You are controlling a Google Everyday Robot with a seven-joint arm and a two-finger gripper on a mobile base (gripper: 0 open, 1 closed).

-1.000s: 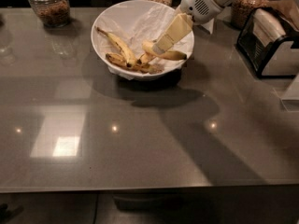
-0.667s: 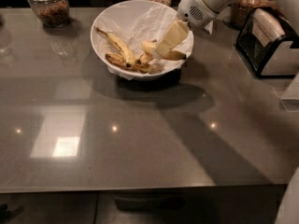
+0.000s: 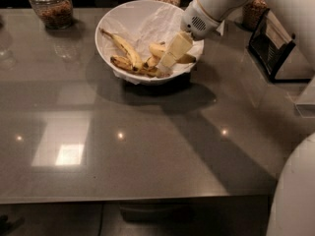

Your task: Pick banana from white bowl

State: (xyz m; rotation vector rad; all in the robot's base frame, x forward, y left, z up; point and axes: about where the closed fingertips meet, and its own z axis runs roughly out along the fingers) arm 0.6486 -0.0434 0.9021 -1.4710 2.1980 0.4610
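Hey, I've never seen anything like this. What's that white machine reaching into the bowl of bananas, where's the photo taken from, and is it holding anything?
That is a robot arm with a gripper, its grasping end, lowered into the white bowl, right at the banana it should pick. The single picture looks down on the grey table from the front; where the camera sits is not known. Browner bananas lie in the bowl too. A glass jar stands at the back left, and a black rack at the right. Whether the gripper already holds the banana, I cannot tell.
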